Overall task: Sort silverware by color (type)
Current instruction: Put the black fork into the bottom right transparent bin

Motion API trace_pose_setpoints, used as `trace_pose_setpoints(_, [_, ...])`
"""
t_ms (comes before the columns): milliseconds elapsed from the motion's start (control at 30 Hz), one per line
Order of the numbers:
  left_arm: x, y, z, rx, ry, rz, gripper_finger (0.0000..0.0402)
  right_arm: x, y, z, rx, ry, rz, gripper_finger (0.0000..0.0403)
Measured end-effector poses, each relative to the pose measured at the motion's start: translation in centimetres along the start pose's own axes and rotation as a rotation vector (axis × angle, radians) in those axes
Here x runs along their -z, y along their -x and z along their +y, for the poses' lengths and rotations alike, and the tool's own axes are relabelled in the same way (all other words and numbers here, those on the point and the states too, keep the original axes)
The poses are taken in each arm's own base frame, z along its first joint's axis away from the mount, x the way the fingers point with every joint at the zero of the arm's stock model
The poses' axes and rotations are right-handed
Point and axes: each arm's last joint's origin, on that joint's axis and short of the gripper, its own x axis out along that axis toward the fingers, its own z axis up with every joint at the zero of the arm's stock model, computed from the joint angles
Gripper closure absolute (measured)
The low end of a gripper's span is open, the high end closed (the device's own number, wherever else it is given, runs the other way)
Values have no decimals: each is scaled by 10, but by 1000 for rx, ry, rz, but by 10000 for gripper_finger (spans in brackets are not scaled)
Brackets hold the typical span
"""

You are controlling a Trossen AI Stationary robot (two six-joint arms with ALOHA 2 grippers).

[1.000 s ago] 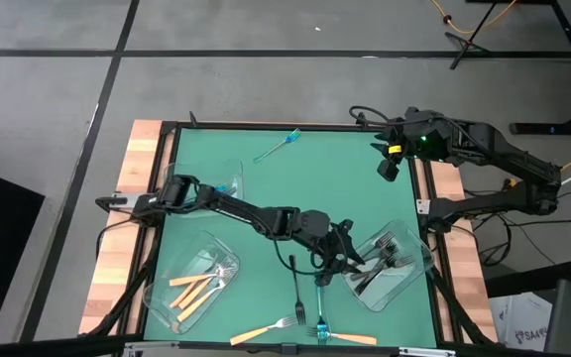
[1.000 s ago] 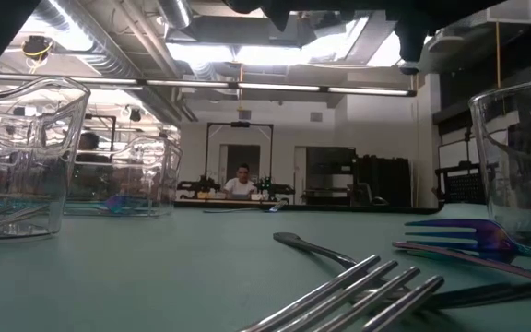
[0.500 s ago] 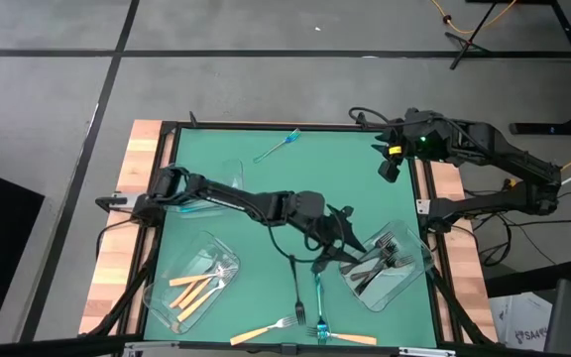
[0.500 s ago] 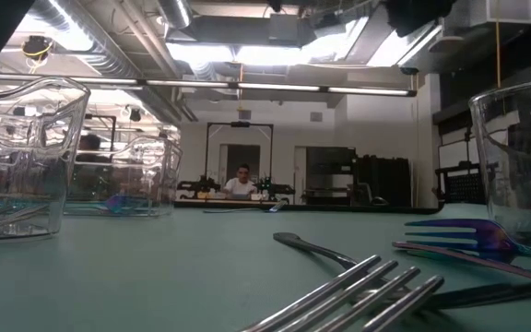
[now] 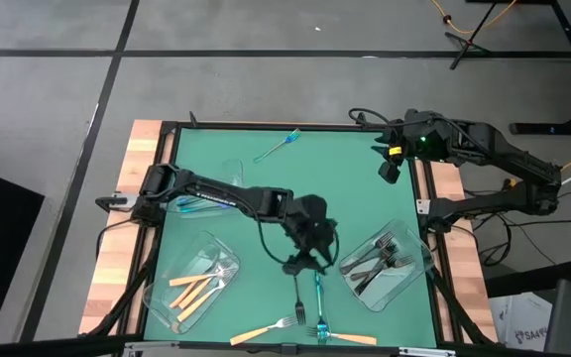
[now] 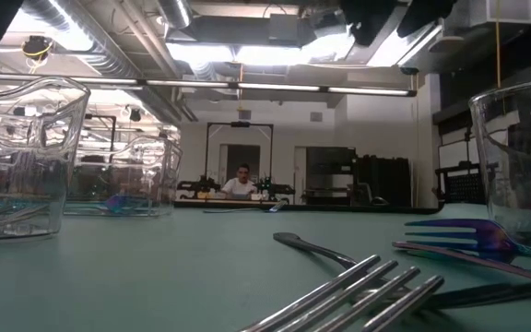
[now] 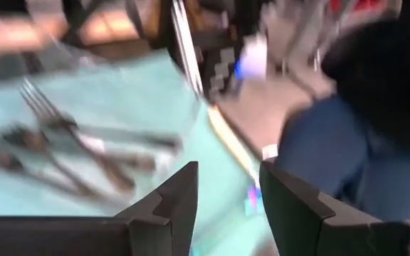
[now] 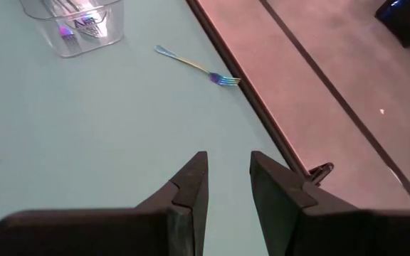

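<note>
Loose forks lie flat on the green mat: a dark fork [image 5: 297,288] and a teal fork [image 5: 319,300] near the middle, orange forks [image 5: 262,330] by the near edge, a blue fork [image 5: 278,146] by the far edge. My left gripper [image 5: 300,260] hovers open above the mat just past the dark fork's far end, left of the tray of dark forks [image 5: 385,264]. In its wrist view my left gripper [image 7: 228,185] holds nothing. My right gripper [image 5: 390,167] waits open at the far right; in its wrist view my right gripper [image 8: 228,167] is over bare mat with the blue fork [image 8: 198,69] ahead.
A clear tray with orange forks [image 5: 192,285] stands near left, and a clear tray with blue forks [image 5: 214,184] far left. In the low view a dark fork [image 6: 339,293] and a blue fork [image 6: 459,231] lie close. Bare mat lies between the trays.
My left gripper has drawn back from over the tray of dark forks toward the table's left, turning as it went, and now hangs over the mat's middle. The right arm has kept still.
</note>
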Motion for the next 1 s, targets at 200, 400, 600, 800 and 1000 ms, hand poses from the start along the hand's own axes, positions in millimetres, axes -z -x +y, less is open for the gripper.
trace_pose_setpoints(200, [28,-8,-22,-4,-92,284,257,0,0,0,-2,0,0,308])
trace_pose_setpoints(400, [39,-21,-47,-23,-303,414,257,0,0,0,-2,0,-1,308])
trace_pose_setpoints(600, [49,-41,-60,-7,-470,458,257,0,0,0,-1,0,-1,308])
trace_pose_setpoints(800, [66,-57,-55,8,-465,508,257,0,0,0,-2,0,-1,308])
trace_pose_setpoints(1000, [80,-73,-46,17,-474,510,257,0,0,0,-9,0,3,308])
